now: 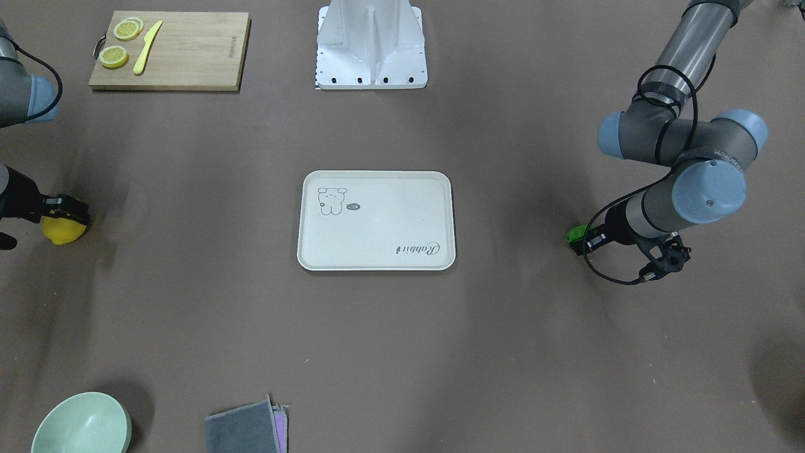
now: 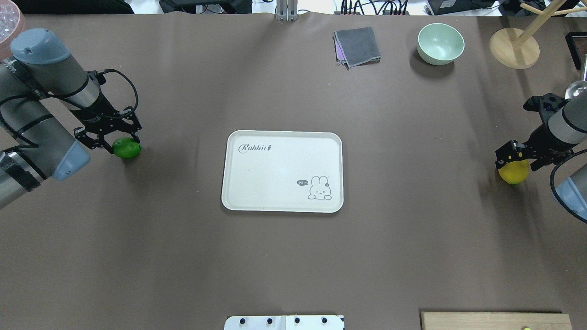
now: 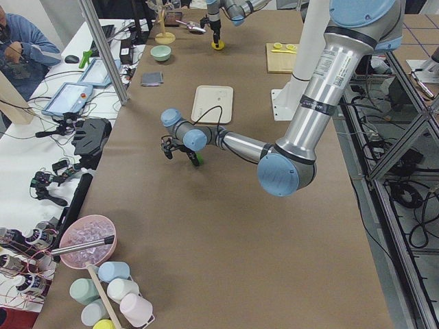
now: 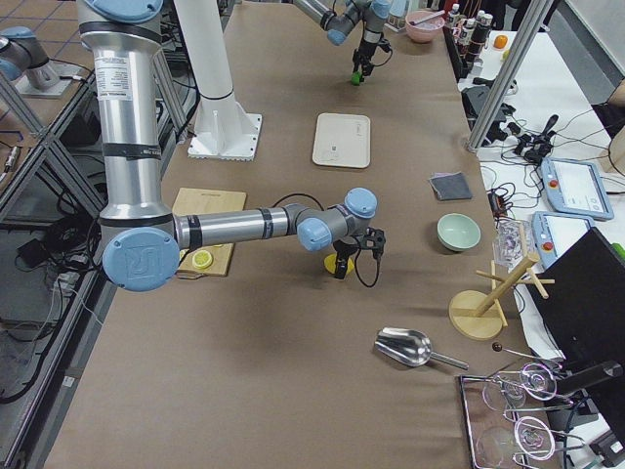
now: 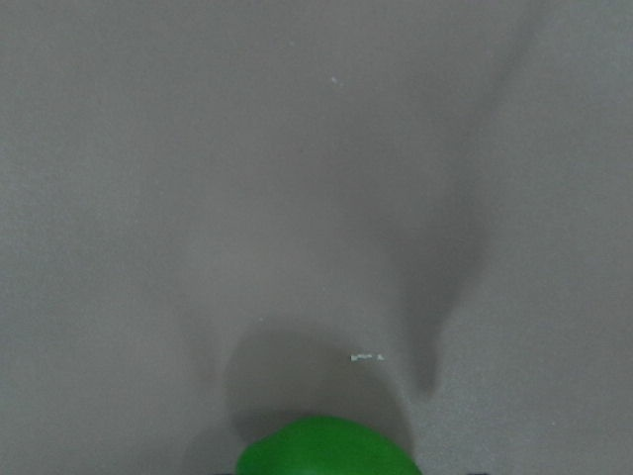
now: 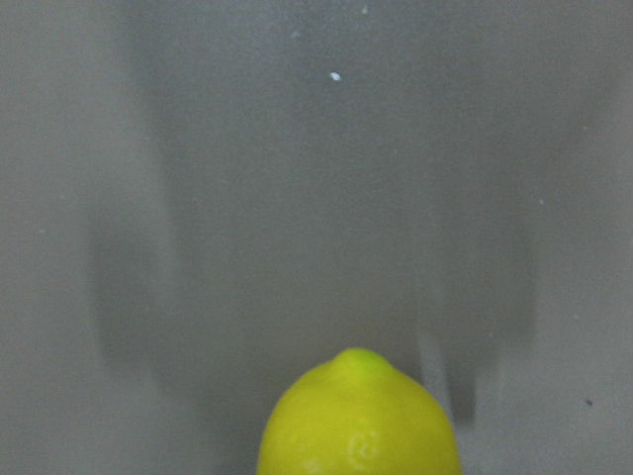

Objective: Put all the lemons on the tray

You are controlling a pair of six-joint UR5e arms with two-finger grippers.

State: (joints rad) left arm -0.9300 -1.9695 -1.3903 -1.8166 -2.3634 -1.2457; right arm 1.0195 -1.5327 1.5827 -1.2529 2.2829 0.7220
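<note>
Green lemon (image 2: 127, 149) is at the robot's left end of the counter (image 2: 293, 266) and yellow lemon (image 2: 513, 174) at its right end, both well apart from the tray (image 2: 275, 169) between them. You have the left end effector (image 2: 123, 144) and right end effector (image 2: 512, 158) each straddling its fruit from above, evidently for pickup; whether the jaws grip, I cannot tell. Bowl (image 2: 440, 43), cloth (image 2: 357, 46) and cutting board (image 1: 188, 56) lie off both routes.

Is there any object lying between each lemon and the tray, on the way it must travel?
Nothing visible does. Only the brown table surface lies between the green lemon and the tray, and likewise between the yellow lemon and the tray. The tray itself holds nothing.
</note>
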